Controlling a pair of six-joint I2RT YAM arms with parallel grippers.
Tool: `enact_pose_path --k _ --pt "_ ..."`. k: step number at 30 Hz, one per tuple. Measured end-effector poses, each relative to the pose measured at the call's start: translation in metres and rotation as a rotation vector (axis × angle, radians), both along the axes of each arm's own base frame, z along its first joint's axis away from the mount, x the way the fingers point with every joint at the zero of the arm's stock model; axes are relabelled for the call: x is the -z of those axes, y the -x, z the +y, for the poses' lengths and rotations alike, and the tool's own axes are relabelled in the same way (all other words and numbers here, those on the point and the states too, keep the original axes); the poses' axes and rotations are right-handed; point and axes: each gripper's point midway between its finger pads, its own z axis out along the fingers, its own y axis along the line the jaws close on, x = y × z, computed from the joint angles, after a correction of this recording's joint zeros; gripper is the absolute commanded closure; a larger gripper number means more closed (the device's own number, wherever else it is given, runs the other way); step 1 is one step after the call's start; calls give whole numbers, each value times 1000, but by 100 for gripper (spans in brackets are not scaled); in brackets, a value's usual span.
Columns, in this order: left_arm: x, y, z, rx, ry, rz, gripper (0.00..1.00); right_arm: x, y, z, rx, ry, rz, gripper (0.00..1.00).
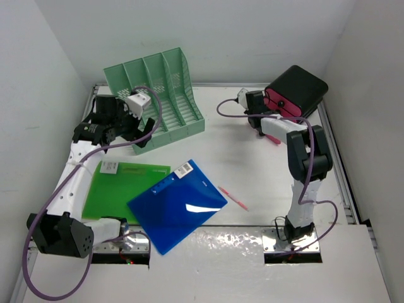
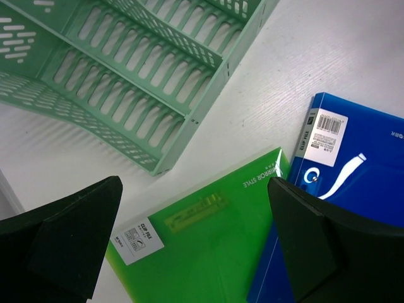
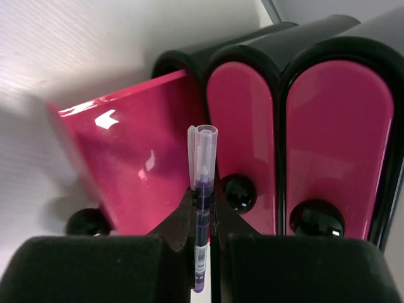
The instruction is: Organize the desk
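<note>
1. Right claw (image 3: 203, 207) pinches a slim pen (image 3: 202, 161) by its barrel, light, slick and likely to swivel, before the pulled-out pink drawer (image 3: 126, 158).
2. Left claw (image 2: 193, 202) hangs wide open above the green folder (image 2: 208, 246).
3. The white surface (image 1: 252, 167) – rigid, fixed – lies beneath everything.

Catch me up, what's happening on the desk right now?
The right gripper is shut on a pen, holding it in front of the black-and-pink drawer box, where one drawer stands open. The left gripper hangs open over the green folder, near the mint file rack, holding nothing. A blue folder overlaps the green one, and a pink pen lies loose on the desk.
</note>
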Motion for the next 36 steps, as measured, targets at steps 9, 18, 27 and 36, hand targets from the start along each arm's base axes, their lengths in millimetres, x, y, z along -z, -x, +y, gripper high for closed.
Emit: enact_pose_path --k 9,18,27,36 --pt "12 -5 2 -10 -13 36 0 21 -4 -18 29 19 28 71" --pt "11 -5 2 -11 -14 34 0 6 3 -7 38 -24 27 30" --pt "-1 0 2 -9 -7 -7 0 -110 75 110 -193 -502 -99 6" --pt "-17 10 2 -2 2 -55 0 53 273 166 -345 -656 493 28"
